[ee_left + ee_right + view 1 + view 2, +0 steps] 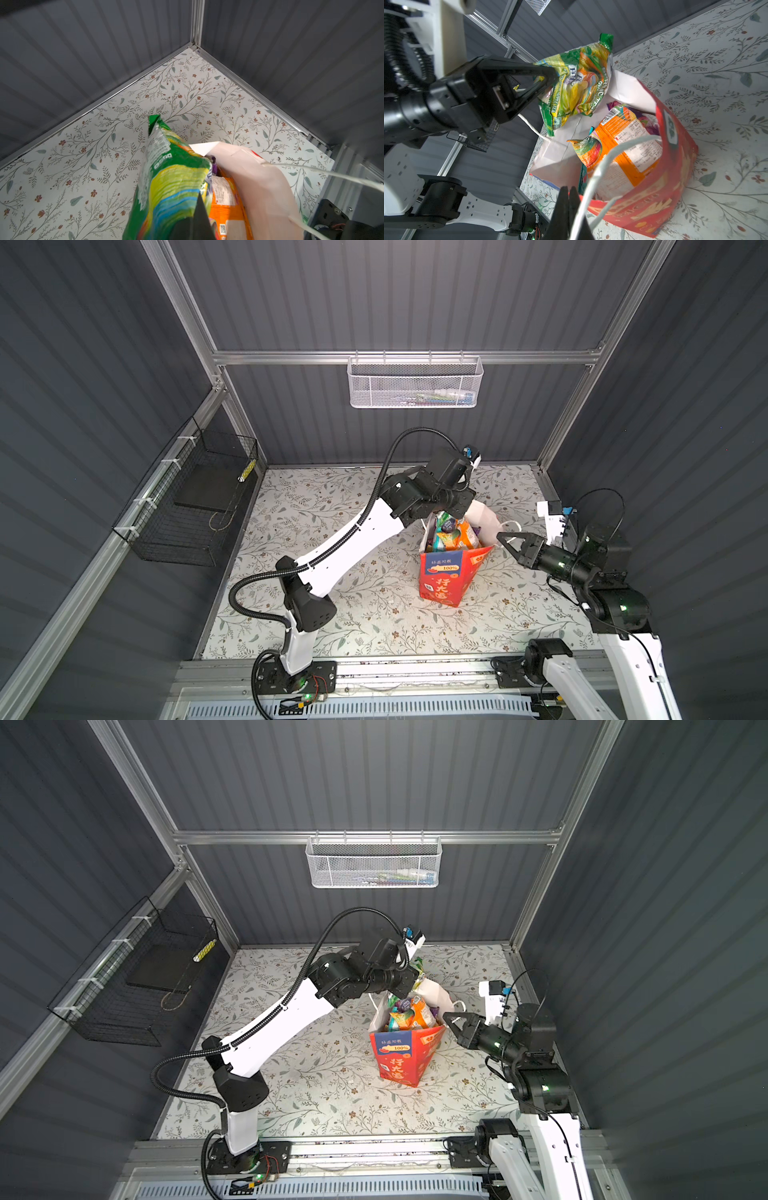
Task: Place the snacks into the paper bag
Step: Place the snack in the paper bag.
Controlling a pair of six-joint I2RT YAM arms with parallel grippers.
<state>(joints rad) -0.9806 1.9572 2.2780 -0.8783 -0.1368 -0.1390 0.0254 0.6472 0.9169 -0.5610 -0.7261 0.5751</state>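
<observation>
Snacks (455, 533) fill the paper bag (440, 580), left jaws pinch a green packet (575, 87) over it, and shut right jaws pull its cord (599, 169) to hold it open.

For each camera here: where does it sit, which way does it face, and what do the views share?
Top views: overhead at the robot's base side, looking down on the table; left arm, right arm and bag show.
Left wrist: above the bag, facing a back corner; left gripper on the green packet.
Right wrist: beside the bag, facing its mouth; right gripper at the frame's edge.
Shared: both wrist views show the green packet.
</observation>
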